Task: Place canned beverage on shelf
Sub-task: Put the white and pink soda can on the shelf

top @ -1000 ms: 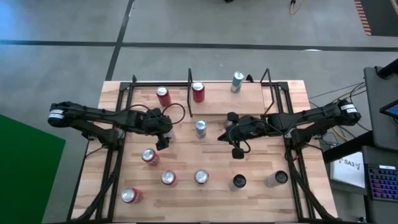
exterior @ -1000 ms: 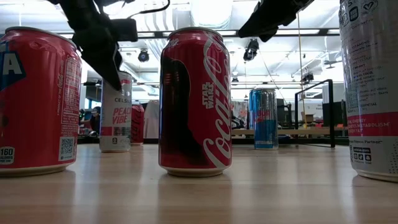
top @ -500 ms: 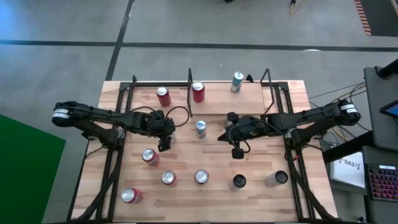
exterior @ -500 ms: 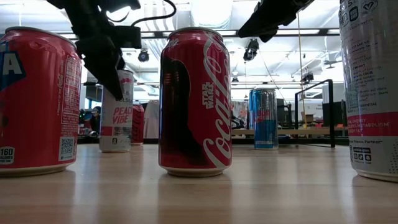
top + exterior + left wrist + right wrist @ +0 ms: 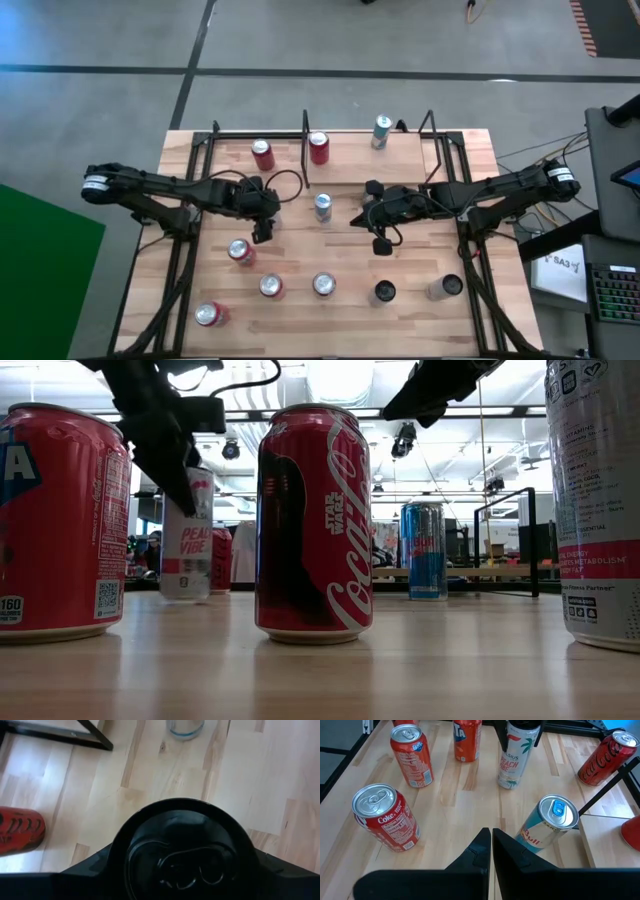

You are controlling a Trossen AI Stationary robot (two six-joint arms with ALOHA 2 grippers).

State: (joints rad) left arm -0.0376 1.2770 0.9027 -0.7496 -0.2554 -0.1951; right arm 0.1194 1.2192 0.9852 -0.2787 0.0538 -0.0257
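White Celsius can (image 5: 186,535) is hanging tilted in my left pincer (image 5: 262,215), clamped just off the desk (image 5: 420,255); my right pincer (image 5: 491,846) is waiting pressed shut near the Red Bull can (image 5: 548,823).

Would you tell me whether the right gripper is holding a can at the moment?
No, the right gripper is shut on nothing, its fingertips together above bare table beside the blue can.

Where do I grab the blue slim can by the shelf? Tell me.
Grip the blue slim can across its upper side wall, coming from above on the right gripper's side: it stands upright, with the shelf rail close by. The jaws are shut; open them first.
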